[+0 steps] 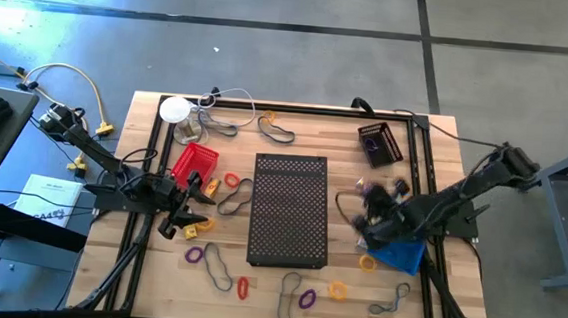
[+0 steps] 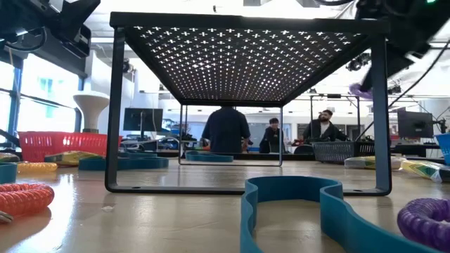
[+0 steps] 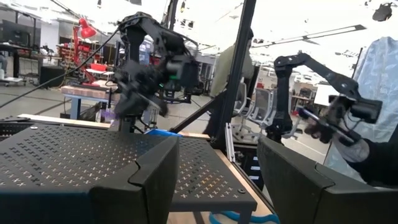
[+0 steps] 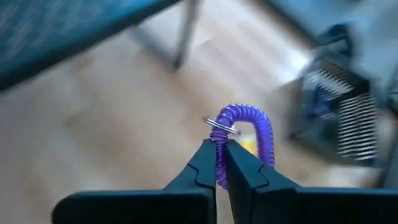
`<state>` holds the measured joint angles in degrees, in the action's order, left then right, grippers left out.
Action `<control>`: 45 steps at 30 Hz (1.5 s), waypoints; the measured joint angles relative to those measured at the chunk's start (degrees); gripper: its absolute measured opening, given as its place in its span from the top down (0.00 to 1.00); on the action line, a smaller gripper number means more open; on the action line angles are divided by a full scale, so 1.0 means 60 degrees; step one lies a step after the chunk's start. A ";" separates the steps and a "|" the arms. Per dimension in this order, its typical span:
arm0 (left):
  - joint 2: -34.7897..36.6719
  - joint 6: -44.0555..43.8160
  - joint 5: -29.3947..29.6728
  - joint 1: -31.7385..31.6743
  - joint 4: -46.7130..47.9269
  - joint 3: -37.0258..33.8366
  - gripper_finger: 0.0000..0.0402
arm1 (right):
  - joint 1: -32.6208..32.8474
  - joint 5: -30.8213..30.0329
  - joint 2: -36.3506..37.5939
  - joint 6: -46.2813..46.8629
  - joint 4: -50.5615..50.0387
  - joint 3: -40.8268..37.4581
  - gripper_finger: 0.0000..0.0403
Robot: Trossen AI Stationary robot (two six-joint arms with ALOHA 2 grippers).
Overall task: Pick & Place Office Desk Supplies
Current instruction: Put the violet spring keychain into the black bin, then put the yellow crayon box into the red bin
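grey concrete floor [image 1: 302, 40], bright windows [image 2: 42, 105], people [image 2: 226, 130] at desks behind.

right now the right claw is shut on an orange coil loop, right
Not quite. The right claw is shut on a loop, but it is a purple coil loop, not an orange one; the right wrist view shows it pinched between the fingers.

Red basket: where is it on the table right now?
In the high view the red basket sits on the table's left side, just beyond the left pincer, between the white disc and the black mesh stand.
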<state>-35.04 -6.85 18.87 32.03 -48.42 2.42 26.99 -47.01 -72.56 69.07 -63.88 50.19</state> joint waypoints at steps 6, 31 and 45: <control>-0.0055 -0.0002 0.0000 0.0000 0.0001 0.0004 0.47 | -0.2431 -0.0906 0.0706 -0.0123 -0.0021 0.0007 0.99; -0.0690 -0.0614 0.0000 -0.0015 0.0007 0.0004 0.47 | -0.8941 0.2250 0.0788 -0.4386 0.5486 -0.2667 0.91; -0.0690 -0.0798 -0.0004 -0.0015 0.0083 0.0004 0.47 | -0.7183 0.2836 0.1280 -0.5805 0.5783 -0.2532 0.44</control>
<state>-39.18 -11.64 18.85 31.94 -47.92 2.44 -16.11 -29.99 -64.88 34.24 -29.19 35.00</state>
